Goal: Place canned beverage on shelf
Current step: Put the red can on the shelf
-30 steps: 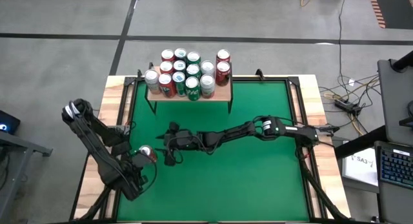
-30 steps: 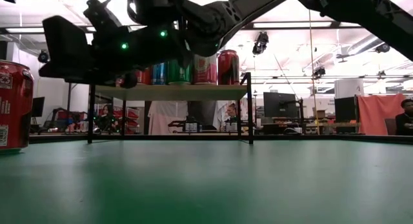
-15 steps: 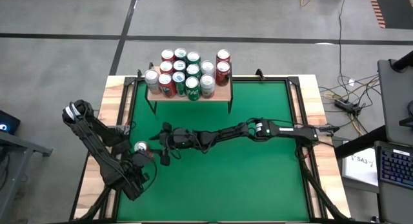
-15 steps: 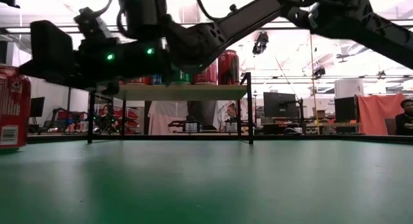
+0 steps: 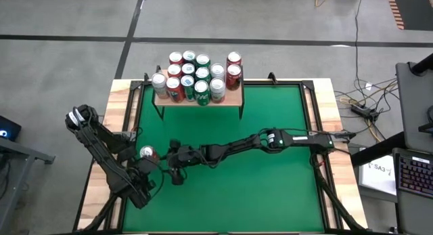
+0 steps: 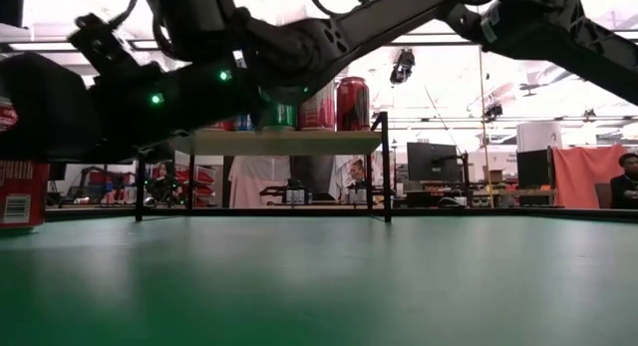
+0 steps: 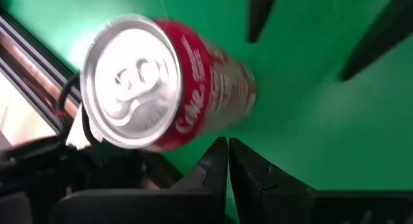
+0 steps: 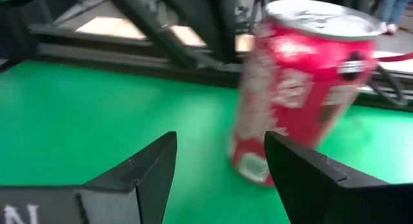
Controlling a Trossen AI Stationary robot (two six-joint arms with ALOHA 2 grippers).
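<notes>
Change: right gripper (image 5: 164, 170), jaws half open and empty, is now brought beside red aluminium can (image 5: 146, 154), lower left.
Left gripper (image 7: 227, 161): closed, empty.
Meaning: can not yet grasped for light-wood shelf (image 5: 230, 98).

Off the table's right there was a keyboard (image 5: 414, 173) on a desk, cables (image 5: 357, 99) on the grey floor, plus monitors (image 6: 435, 163) way behind.

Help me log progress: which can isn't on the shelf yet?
The red can on the green table, beside the open right gripper; the others stand on the shelf.
</notes>
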